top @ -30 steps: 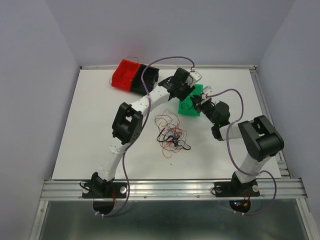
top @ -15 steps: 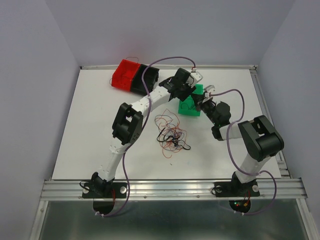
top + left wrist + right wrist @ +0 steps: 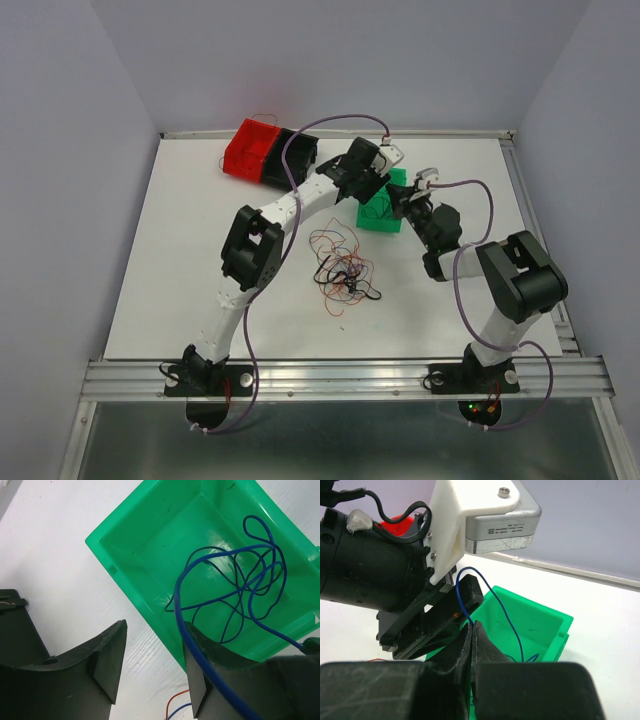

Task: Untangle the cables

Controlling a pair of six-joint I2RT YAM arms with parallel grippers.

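Right gripper (image 3: 472, 626) pinched shut on one end of the blue cable (image 3: 235, 580), whose loops trail down into the green bin (image 3: 120, 550) directly beneath; left gripper (image 3: 152, 667) spread apart just beside the bin wall, gripping nothing; other cables' tangle (image 3: 342, 270) lies nearer the arm bases.

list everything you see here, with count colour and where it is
table: 1, white, under everything
red bin: 1, red, far left
black bin: 1, black, against the red bin's right side
green bin: 1, green, far middle
cable tangle: 1 heap, red, orange and black, mid-table
blue cable: at least 1, blue, looping in the green bin
left arm: 1, white and black
right arm: 1, white and black
left gripper: 1, black, open, at the green bin's edge
right gripper: 1, black, shut on the blue cable
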